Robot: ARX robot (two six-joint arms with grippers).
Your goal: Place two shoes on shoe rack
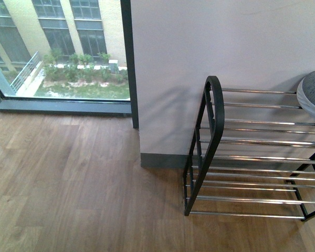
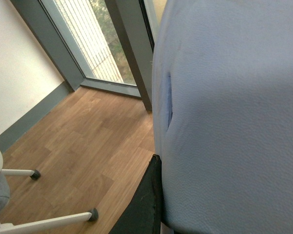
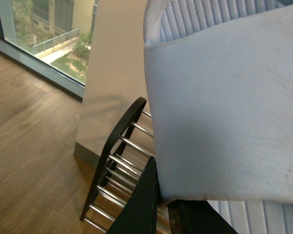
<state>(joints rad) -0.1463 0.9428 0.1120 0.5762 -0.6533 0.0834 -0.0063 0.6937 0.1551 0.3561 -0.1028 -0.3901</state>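
The shoe rack point(image 1: 210, 136) stands on the floor at the right against the wall, a black frame with chrome bars. One shoe point(image 1: 314, 97), grey knit with a white sole, pokes in over the rack's top tier at the right edge. In the right wrist view my right gripper point(image 3: 163, 204) is shut on that shoe's white sole point(image 3: 224, 122), held above the rack point(image 3: 119, 141). In the left wrist view my left gripper point(image 2: 158, 214) is shut on the other shoe point(image 2: 224, 122), whose pale surface fills the view. Only one black finger point(image 2: 144, 204) shows there.
A white wall pillar point(image 1: 210, 52) stands behind the rack. A large window point(image 1: 58, 47) reaches to the wood floor point(image 1: 79, 178) at the left. White stand legs with grey feet point(image 2: 34, 174) rest on the floor in the left wrist view.
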